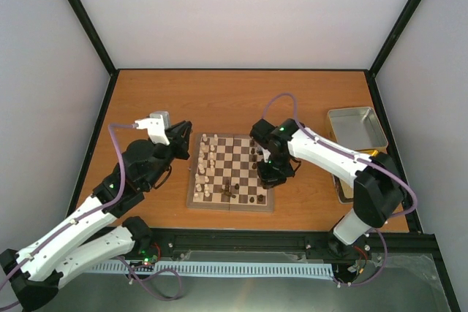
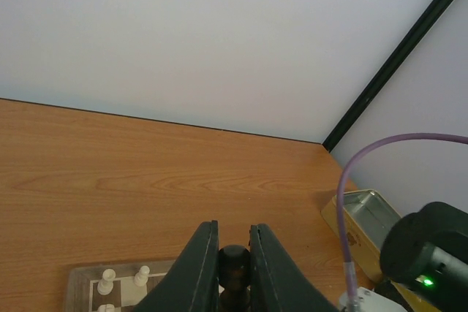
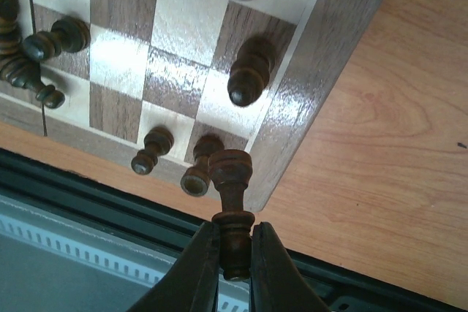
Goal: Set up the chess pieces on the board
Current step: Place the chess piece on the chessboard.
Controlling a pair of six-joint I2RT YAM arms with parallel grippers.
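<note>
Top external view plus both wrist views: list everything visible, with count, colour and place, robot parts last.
small square wooden chessboard: one, dark brown and cream checks, table centre, between the arms.
tiny dark brown wooden chessmen: several, count unclear, mostly on the board's right side, a few lying near its near edge.
cream-white chessmen: several, on the board's left side.
silver metal tray: one, far right of the table.
wooden table: one, orange-brown.
left gripper: black, by the board's far left corner, shut on the left-held dark chessman.
right gripper: black, above the board's near right corner, shut on the right-held dark chessman.
</note>
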